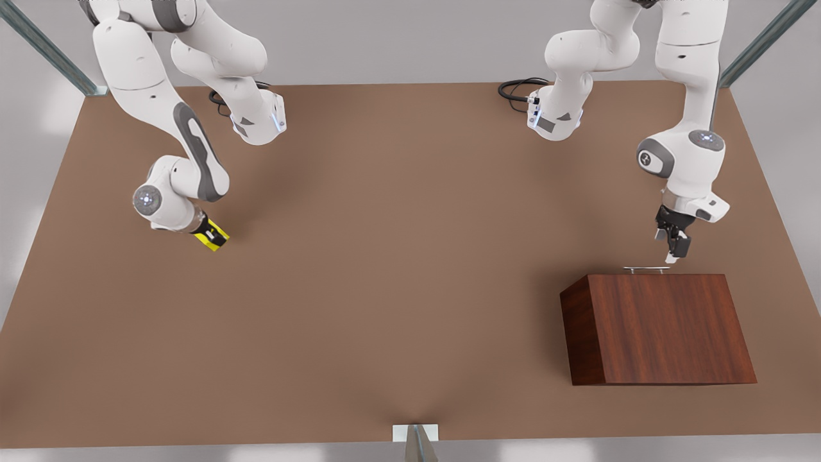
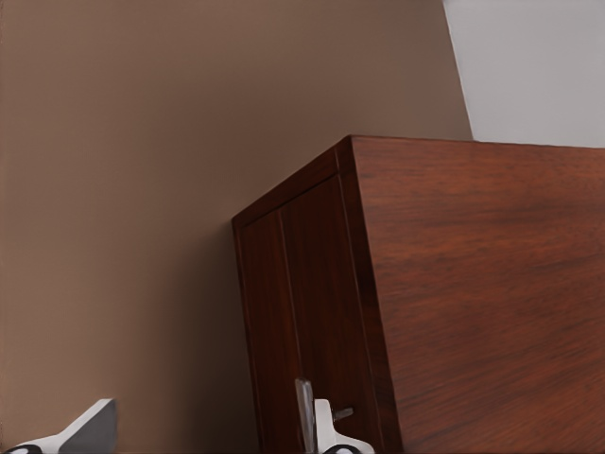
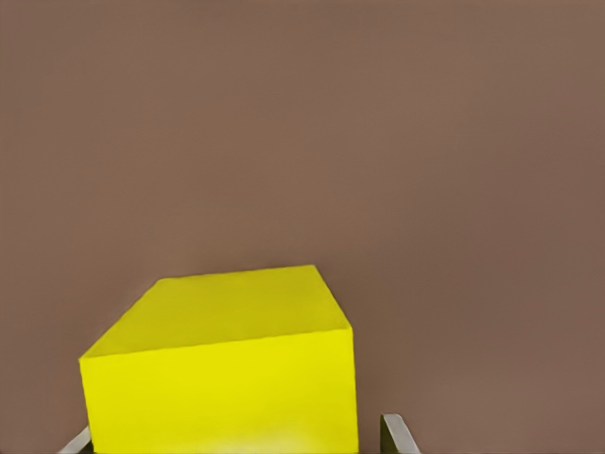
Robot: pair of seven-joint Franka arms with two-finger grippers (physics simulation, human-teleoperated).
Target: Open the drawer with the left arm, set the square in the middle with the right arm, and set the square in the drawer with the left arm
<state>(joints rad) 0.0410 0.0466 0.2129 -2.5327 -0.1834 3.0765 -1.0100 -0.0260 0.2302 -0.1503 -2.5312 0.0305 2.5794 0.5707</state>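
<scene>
The dark reddish-brown cabinet (image 1: 660,327) stands at the front view's right, its drawer front (image 2: 302,312) facing the arms. My left gripper (image 1: 672,247) hangs open just behind the thin silver handle (image 1: 646,268). One fingertip (image 2: 326,430) sits right beside the handle (image 2: 304,411), the other fingertip (image 2: 90,430) far off it. At the front view's left, my right gripper (image 1: 211,234) is low over the table and open, its fingers on either side of the yellow square (image 3: 222,364). A small gap shows at one fingertip (image 3: 397,435). The square (image 1: 218,230) rests by the tabletop.
The brown tabletop (image 1: 397,269) stretches wide between the two arms. Black cables (image 1: 516,88) lie at the arm bases along the far edge. A small white bracket (image 1: 415,433) sits at the near edge, and metal frame posts (image 1: 51,51) stand at the corners.
</scene>
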